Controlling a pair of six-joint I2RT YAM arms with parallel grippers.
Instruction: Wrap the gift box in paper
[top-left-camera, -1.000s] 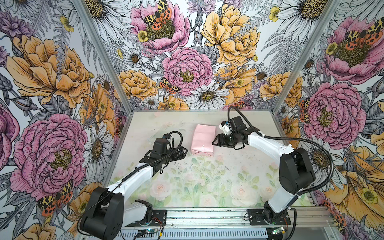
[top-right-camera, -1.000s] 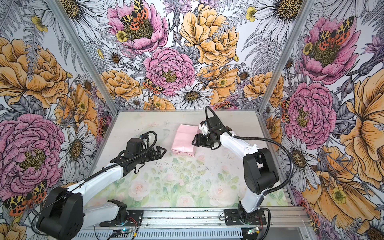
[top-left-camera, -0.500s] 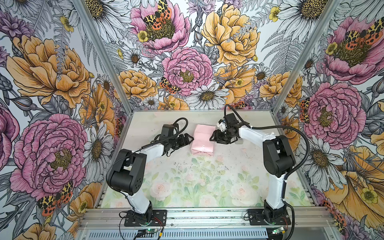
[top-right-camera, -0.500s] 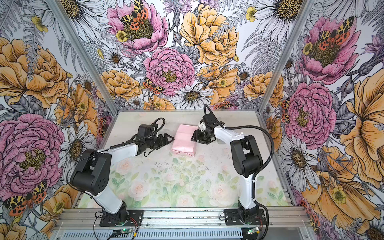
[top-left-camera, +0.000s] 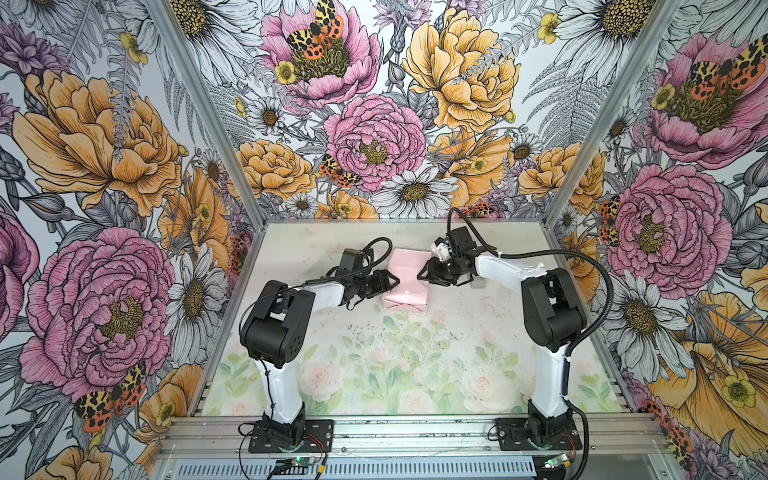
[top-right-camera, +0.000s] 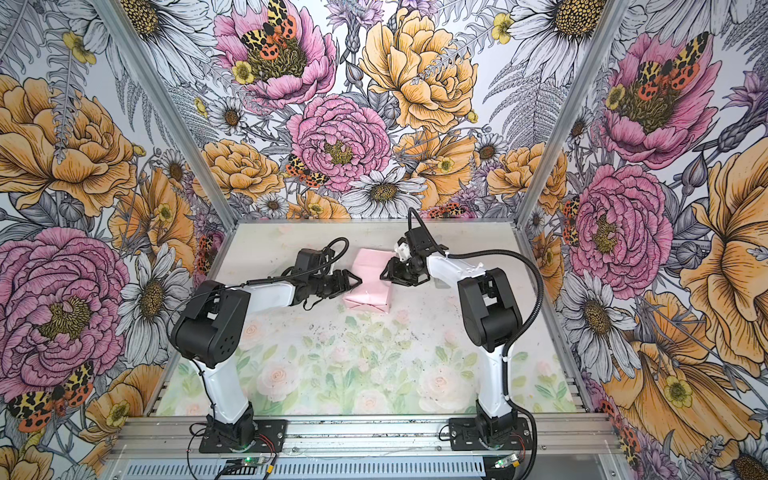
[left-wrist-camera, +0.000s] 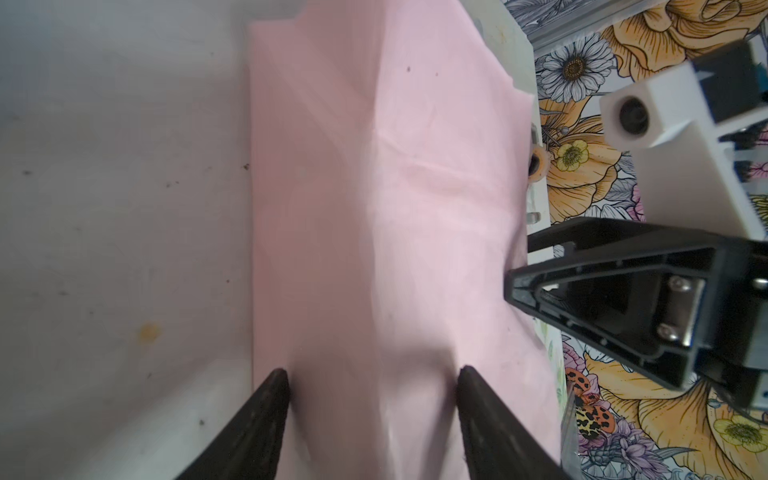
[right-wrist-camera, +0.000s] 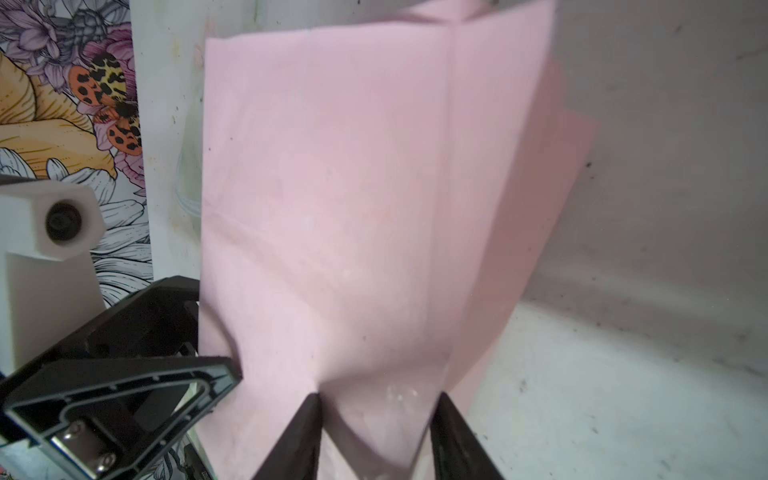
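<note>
At left, left gripper: spread wide, astride the left edge of the paper. In the middle, pale pink parcel with loose flaps at one end, lying on the table toward the back wall. At its right edge, right gripper: narrower, pinching a puckered fold.

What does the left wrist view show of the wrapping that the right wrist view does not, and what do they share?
Only the left wrist view shows the paper passing between the fingertips of the left tool, plus a small orange-centred item beyond the paper, too cropped to identify. Only the right wrist view shows the paper puckered between the fingertips of the right tool. Both show the paper's pink face outward, the opposite tool side-on at the paper's far edge, and the pale table.
</note>
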